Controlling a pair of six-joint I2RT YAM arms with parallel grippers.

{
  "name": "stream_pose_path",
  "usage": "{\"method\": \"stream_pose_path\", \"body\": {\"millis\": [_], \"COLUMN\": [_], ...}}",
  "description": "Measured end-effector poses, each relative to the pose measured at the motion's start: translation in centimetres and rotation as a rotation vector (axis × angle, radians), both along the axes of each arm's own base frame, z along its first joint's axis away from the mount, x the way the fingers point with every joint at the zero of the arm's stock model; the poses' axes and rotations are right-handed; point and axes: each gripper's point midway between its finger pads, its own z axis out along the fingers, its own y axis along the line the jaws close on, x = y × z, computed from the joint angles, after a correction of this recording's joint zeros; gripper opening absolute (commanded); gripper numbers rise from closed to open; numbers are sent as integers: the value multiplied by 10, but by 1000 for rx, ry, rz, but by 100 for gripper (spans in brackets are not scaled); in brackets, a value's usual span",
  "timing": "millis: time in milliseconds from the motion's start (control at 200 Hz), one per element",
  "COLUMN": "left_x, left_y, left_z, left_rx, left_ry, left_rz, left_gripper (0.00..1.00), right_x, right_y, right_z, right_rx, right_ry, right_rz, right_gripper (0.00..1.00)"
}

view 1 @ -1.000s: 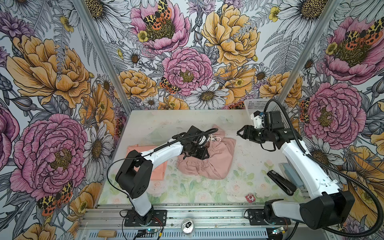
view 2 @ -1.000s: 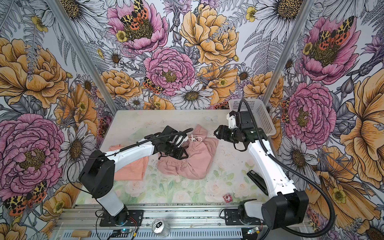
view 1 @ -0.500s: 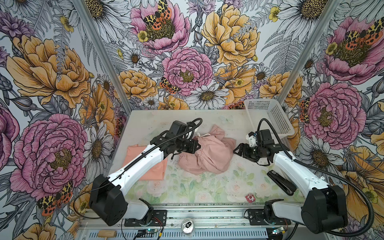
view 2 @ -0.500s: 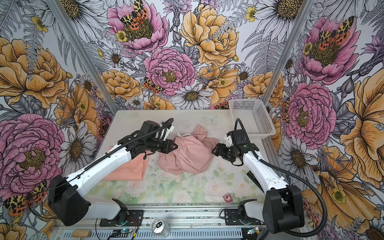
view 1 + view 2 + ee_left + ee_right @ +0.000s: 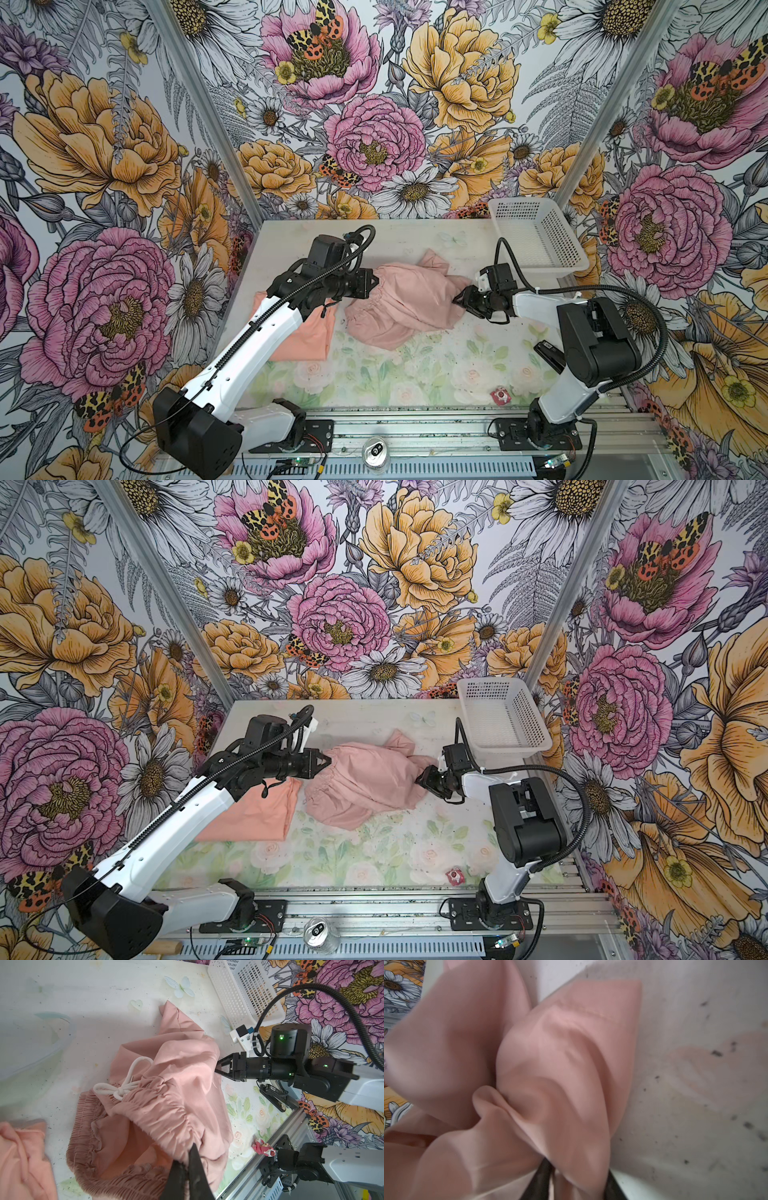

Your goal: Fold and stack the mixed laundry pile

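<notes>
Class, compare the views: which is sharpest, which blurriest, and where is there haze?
Both top views: sharp and evenly lit, the pink garment crisp. Left wrist view: gathered waistband sharp, the left pincer dark and soft up close, a pale haze over the table. Right wrist view: blurriest, the garment's folds and the table's specks smeared.

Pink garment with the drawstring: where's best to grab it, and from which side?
Probably the pink garment is best pinched at its gathered waistband, from the left: that thick ruffled ridge faces left, raised off the table. The left gripper is shut on it there.
</notes>
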Motion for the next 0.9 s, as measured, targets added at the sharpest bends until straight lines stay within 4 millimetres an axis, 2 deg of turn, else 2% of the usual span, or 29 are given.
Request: {"method": "stream_pose_path", "body": {"millis": [80,155,245,330,405,465,535,635,776,901], "left_x": [4,11,28,51,70,78,78,69,36,3], "left_y": [6,8,4,-2,-5,-5,-5,-1,1,8], "left_z": [6,18,42,72,103,126,153,182,202,208], "left_rx": [3,-1,-4,-13,-22,-35,-58,-83,-106,-136], "left_ry": [-12,-35,-84,-153,-228,-283,-343,-414,-473,-493], "left_rz": [23,37,40,45,54,61,66,77,76,80], "left_gripper": [0,0,0,0,0,0,0,0,0,0], "right_x": [6,19,49,77,89,93,92,79,44,8], "right_y": [-10,-24,-46,-68,-82,-88,-92,-92,-92,-89], "right_z": [22,59,122,189,242,280,319,360,398,418], "right_rx": [-16,-29,-37,-44,-53,-58,-68,-79,-99,-108], "right_ry": [-52,-129,-263,-400,-501,-569,-635,-699,-751,-771], "right_rz": [-36,-71,-117,-158,-178,-184,-183,-172,-159,-137], "right_gripper": [0,0,0,0,0,0,0,0,0,0]}}
